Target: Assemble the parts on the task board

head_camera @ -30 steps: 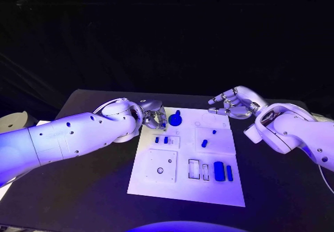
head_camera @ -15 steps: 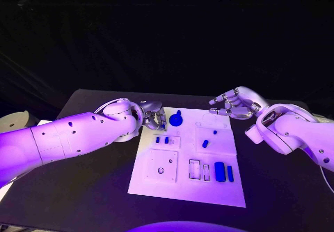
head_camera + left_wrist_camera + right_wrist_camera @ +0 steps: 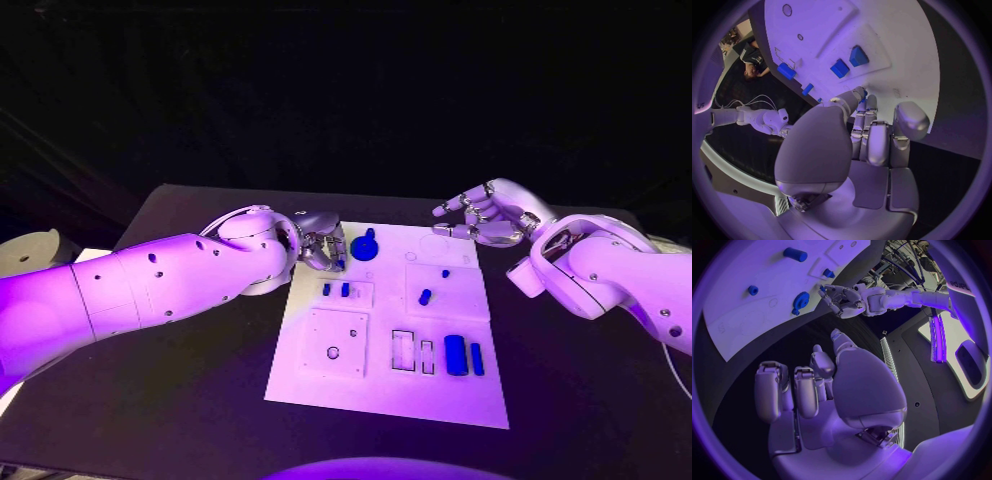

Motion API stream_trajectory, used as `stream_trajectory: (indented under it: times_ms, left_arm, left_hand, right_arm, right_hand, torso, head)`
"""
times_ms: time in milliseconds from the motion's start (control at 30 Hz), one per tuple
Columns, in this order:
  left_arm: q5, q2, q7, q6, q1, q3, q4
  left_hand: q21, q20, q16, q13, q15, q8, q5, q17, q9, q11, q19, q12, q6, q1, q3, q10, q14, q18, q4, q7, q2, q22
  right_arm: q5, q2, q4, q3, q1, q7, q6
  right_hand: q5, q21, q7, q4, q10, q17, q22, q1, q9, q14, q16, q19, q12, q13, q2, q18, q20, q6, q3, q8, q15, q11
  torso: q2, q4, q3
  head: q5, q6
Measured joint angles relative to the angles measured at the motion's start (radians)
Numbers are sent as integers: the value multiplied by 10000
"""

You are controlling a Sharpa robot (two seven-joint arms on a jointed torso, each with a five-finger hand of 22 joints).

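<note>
Left hand (image 3: 320, 246) pinches a small blue piece at the task board's (image 3: 378, 390) far-left corner; right hand (image 3: 485, 217) hovers beyond it, fingers curled, empty

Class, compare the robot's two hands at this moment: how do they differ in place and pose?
The left hand sits at the task board's far left corner, fingers pointing down at it beside the round blue part; the right hand sits beyond the board's far right corner, over black table, fingers curled. The left holds a small blue piece; the right appears to hold nothing.
</note>
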Motion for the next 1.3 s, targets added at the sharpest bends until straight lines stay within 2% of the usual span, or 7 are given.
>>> stream_trajectory:
  times_ms: [567, 1133, 1233, 1300]
  left_arm:
    - [-19, 181, 16, 104, -147, -11, -190]
    - [-43, 169, 33, 141, -160, -9, -179]
    - [-45, 168, 33, 141, -161, -9, -181]
    - [-46, 168, 32, 142, -163, -10, -188]
  left_hand:
    - [0, 0, 0, 25, 0, -1, 1, -14, 0, -51, 0, -37, 72, 0, 51, 91, 0, 1, -52, 1, 0, 13]
    - [-1, 0, 40, 52, 0, -22, 1, -13, -23, -71, 0, -51, 142, -26, 81, 143, 0, 1, -82, -3, -27, 46]
    - [-1, 0, 40, 48, 0, -143, 1, -16, -25, -62, 0, -194, 123, -76, 81, 134, 0, 1, -82, 19, -64, 55]
    - [-1, 0, 40, 22, 0, -288, 1, -46, -90, 52, 0, -317, -43, -183, 89, 19, 0, 0, -91, 115, -99, 57]
  right_arm:
    - [0, -9, 9, 0, 0, 3, 7]
    - [0, -13, 8, 0, -1, 3, 12]
    - [0, -13, 8, 0, -1, 4, 13]
    - [0, -13, 7, 0, -1, 4, 13]
  right_hand:
    - [0, 0, 0, 0, 0, 1, 0, 0, 0, 0, 0, 0, 0, 0, 0, 0, 0, 0, 0, 0, 0, 0]
    - [0, 0, 0, 0, 0, 5, 0, 0, 0, 0, 0, 0, 0, 0, 0, 0, 0, 0, 0, 0, 0, 0]
    - [0, 0, 0, 0, 0, 5, 0, 0, 0, 0, 0, 0, 0, 0, 0, 0, 0, 0, 0, 0, 0, 0]
    - [0, 0, 0, 0, 0, 5, 0, 0, 0, 0, 0, 0, 0, 0, 0, 0, 0, 0, 0, 0, 0, 0]
  torso:
    - [3, -8, -1]
    - [-3, 1, 0]
    - [-3, 1, 0]
    - [-3, 1, 0]
  head:
    - [-26, -44]
    - [-17, -56]
    - [-14, -56]
    - [-9, -56]
